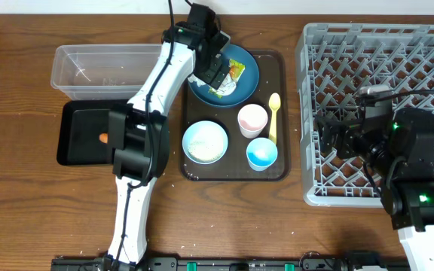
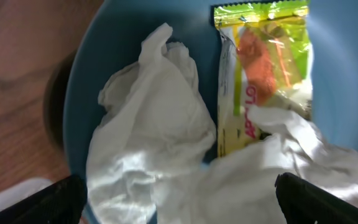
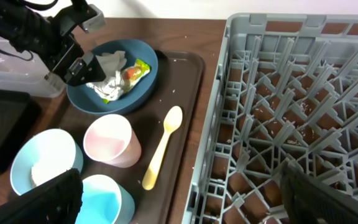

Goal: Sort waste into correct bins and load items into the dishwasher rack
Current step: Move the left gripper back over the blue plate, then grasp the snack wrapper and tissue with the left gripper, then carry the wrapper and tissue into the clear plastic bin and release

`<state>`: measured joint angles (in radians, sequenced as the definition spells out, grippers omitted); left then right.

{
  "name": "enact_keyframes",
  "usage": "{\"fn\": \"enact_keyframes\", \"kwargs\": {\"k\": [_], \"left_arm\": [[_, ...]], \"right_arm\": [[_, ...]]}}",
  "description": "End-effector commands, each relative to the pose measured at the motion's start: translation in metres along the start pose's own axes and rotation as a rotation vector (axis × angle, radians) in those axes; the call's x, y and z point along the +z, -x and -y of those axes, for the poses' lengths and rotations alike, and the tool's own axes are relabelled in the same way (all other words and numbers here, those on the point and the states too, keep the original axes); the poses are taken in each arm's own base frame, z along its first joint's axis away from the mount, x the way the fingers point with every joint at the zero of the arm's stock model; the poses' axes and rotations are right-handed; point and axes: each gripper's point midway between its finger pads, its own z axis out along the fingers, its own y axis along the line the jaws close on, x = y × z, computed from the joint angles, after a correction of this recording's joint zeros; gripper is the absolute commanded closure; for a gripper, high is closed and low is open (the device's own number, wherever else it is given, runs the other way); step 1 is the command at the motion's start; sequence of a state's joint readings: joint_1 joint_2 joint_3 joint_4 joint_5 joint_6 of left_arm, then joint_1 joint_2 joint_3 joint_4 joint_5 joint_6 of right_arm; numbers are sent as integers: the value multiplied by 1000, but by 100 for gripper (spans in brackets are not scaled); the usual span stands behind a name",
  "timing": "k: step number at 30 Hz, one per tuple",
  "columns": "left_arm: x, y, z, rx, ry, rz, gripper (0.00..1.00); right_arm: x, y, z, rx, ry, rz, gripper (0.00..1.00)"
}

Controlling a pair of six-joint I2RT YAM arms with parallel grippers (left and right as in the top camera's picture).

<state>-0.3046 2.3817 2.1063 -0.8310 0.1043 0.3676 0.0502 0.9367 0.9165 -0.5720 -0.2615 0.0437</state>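
Left gripper (image 1: 217, 77) and right gripper (image 1: 328, 137) both spread; one napkin (image 2: 148, 124), one wrapper (image 2: 263, 68) on one plate (image 2: 114, 28).

lab test bench: wooden table (image 1: 21, 188), mounted robot arms (image 1: 157, 90), grey dishwasher rack (image 1: 375, 28)

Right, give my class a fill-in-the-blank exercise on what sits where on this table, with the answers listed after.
1. The crumpled white napkin and the wrapper lie on the dark ____ plate.
2. The pale yellow spoon lies beside the pale ____ cup.
3. The small orange stick lies in the shallow ____ tray.
Missing words: blue; pink; black.
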Motion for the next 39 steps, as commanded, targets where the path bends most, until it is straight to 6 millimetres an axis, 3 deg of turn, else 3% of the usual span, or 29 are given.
{"fn": "enact_keyframes", "kwargs": {"k": [1, 14, 18, 26, 28, 33, 39], "left_arm": [[17, 3, -1, 25, 8, 1, 1], [54, -3, 15, 52, -10, -22, 0], [60, -6, 17, 55, -15, -33, 21], [60, -5, 16, 54, -9, -30, 88], [58, -3, 16, 46, -8, -25, 93], [33, 14, 12, 5, 8, 30, 94], [-32, 45, 5, -76, 35, 151, 94]], "right_arm": [[-3, 8, 2, -3, -8, 15, 2], [-3, 6, 2, -2, -9, 10, 1], [-3, 6, 2, -2, -9, 10, 2], [-3, 6, 2, -2, -9, 10, 1], [-3, 6, 2, -2, -9, 10, 2], [-3, 6, 2, -2, -9, 9, 2], [-3, 6, 2, -2, -9, 9, 2]]}}
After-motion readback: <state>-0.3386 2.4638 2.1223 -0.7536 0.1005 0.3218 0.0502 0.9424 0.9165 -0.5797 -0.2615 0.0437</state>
